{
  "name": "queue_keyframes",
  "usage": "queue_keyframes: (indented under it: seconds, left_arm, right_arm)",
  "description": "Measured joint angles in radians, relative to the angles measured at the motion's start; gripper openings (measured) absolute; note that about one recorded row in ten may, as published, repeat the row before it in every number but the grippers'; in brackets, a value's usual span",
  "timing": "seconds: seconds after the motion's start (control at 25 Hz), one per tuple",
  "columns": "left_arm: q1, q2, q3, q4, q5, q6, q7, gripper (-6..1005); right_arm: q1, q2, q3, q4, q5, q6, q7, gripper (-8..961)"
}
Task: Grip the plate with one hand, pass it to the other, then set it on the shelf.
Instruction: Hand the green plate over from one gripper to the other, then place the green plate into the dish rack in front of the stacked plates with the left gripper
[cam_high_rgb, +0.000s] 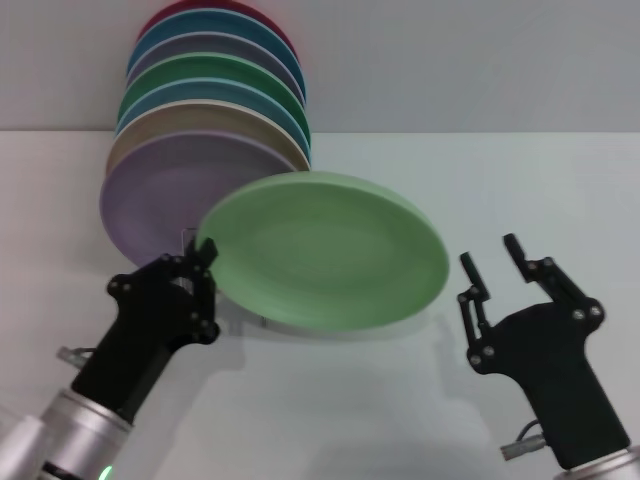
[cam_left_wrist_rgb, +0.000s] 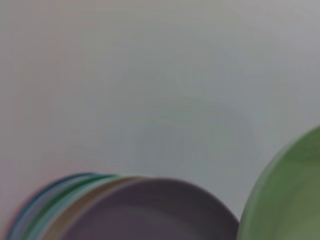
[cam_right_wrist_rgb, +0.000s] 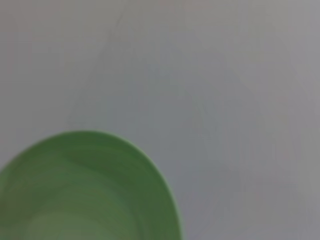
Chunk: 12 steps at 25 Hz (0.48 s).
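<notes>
One plate (cam_high_rgb: 325, 252) gripped by left claw (cam_high_rgb: 200, 262), right claw (cam_high_rgb: 497, 265) open, seven plates stacked (cam_high_rgb: 205, 110).

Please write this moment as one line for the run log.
stage: handover done | left gripper: shut on plate rim, plate lifted, tilted | right gripper: open, beside plate, apart | row of plates: behind
</notes>
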Motion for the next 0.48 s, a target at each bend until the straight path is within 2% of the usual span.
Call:
queue_keyframes:
  seconds: [0.08, 0.2, 0.24, 0.32, 0.4, 0.48]
  left_arm:
    - [0.005, 0.001, -0.002, 0.002, -0.002, 0.013, 0.0, 48]
    - [0.041, 0.005, -0.035, 0.021, 0.0, 0.137, -0.005, 50]
    - [0.041, 0.005, -0.035, 0.021, 0.0, 0.137, -0.005, 51]
    - [0.044, 0.006, -0.039, 0.023, 0.001, 0.154, -0.007, 52]
    - [0.051, 0.009, -0.074, 0.05, 0.002, 0.258, -0.011, 54]
    - [0.051, 0.009, -0.074, 0.05, 0.002, 0.258, -0.011, 55]
  right_arm:
    - [-0.012, -0.002, -0.02, -0.01, -0.004, -0.041, 0.0, 338]
    - [-0.015, -0.002, -0.033, -0.029, -0.003, -0.055, 0.0, 339]
    - [-0.015, -0.001, -0.034, -0.037, -0.001, -0.057, 0.0, 339]
    - [-0.015, 0.0, -0.029, -0.052, 0.003, -0.046, 0.012, 338]
    - [-0.006, 0.002, -0.024, -0.061, 0.009, -0.028, 0.025, 338]
    - [0.016, 0.002, -0.023, -0.069, 0.025, -0.003, 0.033, 338]
